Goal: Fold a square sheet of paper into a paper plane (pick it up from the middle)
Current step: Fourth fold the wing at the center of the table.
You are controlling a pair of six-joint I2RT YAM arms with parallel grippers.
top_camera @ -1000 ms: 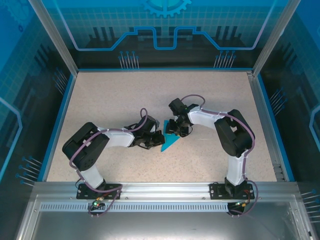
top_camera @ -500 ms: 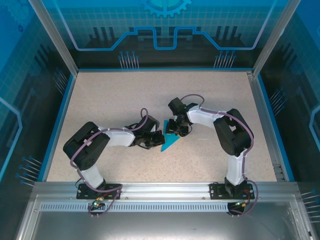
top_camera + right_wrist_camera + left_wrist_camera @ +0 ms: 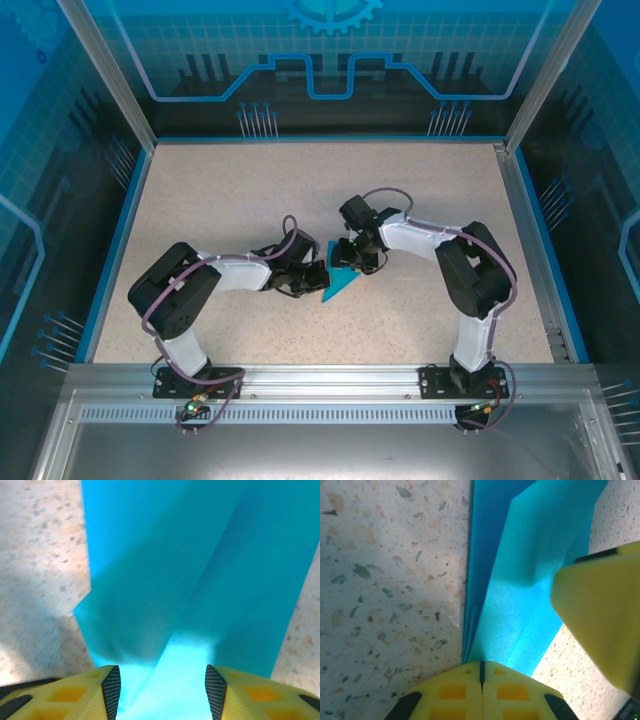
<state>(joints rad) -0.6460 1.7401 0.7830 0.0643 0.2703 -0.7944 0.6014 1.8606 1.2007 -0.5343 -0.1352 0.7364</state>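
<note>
- The flat beige speckled stone-look table (image 3: pixel 230 200) lies under both claws, and I see its grain at the left of each wrist view.
- The black and white left arm (image 3: pixel 230 275) reaches in from the left side; the black and white right arm (image 3: pixel 450 250) bends in from the right. They meet near the middle of the table.
- The thin teal-blue sheet of paper (image 3: pixel 340 285) is folded into a pointed shape. It lies flat on the table between the two claws, with its point toward the near edge, just in front of the left claw's tip and under the right claw.
- The left claw (image 3: pixel 312 275) has its yellow fingers pressed together, with only a thin seam between them in the left wrist view (image 3: pixel 481 667). The narrow folded end of the paper (image 3: pixel 520 580) runs right up to this tip. I cannot tell if the paper is pinched or only touched.
- The right claw (image 3: pixel 162 680) stands with its fingers apart, and the paper (image 3: pixel 175 580) with a raised crease spreads out ahead of it and in the gap between them.
- One yellow finger (image 3: pixel 600 620) of the right claw hangs over the paper's right edge in the left wrist view.
</note>
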